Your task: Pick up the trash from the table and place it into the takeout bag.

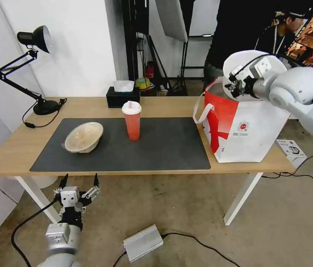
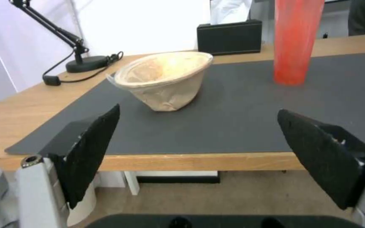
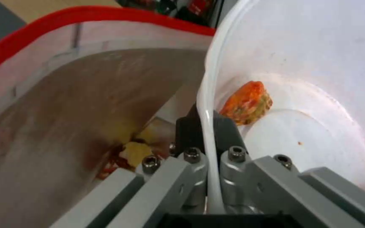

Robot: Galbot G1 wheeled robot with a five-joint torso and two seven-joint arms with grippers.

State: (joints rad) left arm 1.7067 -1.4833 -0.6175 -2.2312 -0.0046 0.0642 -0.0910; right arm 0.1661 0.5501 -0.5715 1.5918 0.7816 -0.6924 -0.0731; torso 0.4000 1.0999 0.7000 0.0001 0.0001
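Pinching white bowl (image 1: 250, 61) rim, right pincer (image 1: 234, 84) above takeout bag (image 1: 245, 129)

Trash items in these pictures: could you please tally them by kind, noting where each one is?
Bowls: 2, the white bowl gripped by the right gripper over the takeout bag, the beige bowl on the mat.
Drink cups: 1, the orange-red cup on the mat.
Total: 3

Takeout bag (image 1: 245, 133) logo print too small; unreadable.

Two bowls: white bowl (image 1: 254, 70), beige bowl (image 1: 84, 137); one cup (image 1: 132, 120); one bag (image 1: 245, 126).
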